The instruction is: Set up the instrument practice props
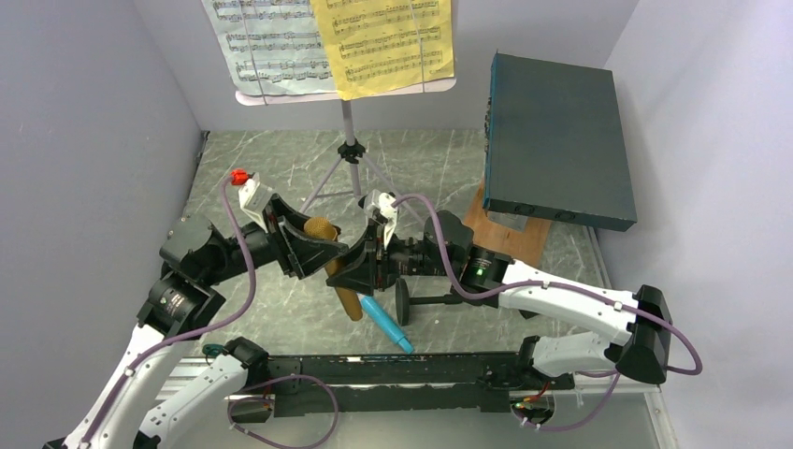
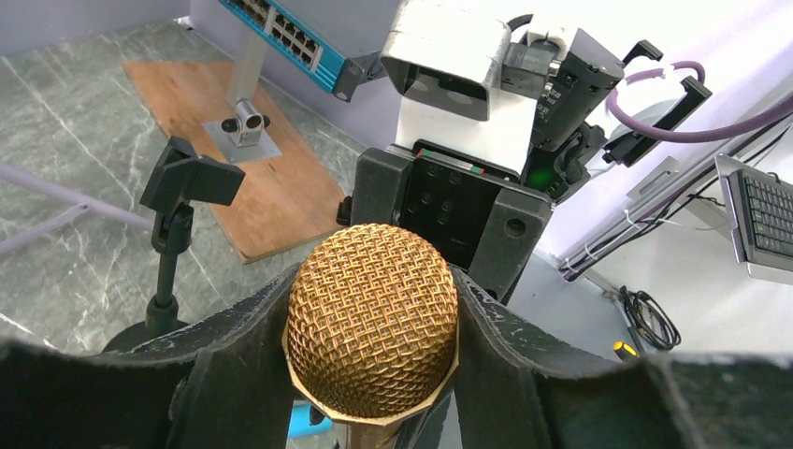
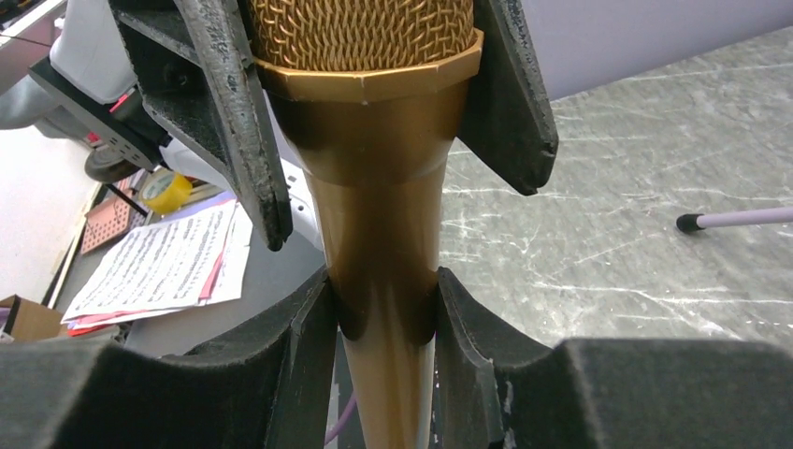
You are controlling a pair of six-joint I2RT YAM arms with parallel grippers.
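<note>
At the centre of the top view, the gold microphone (image 1: 321,229) is held by the right gripper (image 3: 385,299), clamped narrowly on its handle, and the left gripper (image 2: 372,327), pads against both sides of its mesh head, with the blue microphone (image 1: 385,325) lying just below and a black mic holder (image 2: 173,224) nearby.

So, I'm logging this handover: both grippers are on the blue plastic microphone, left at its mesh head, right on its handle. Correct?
Not quite: they hold the gold mesh-headed microphone, left gripper at its head, right gripper on its handle, as both wrist views show. The blue plastic microphone lies on the table.
</note>
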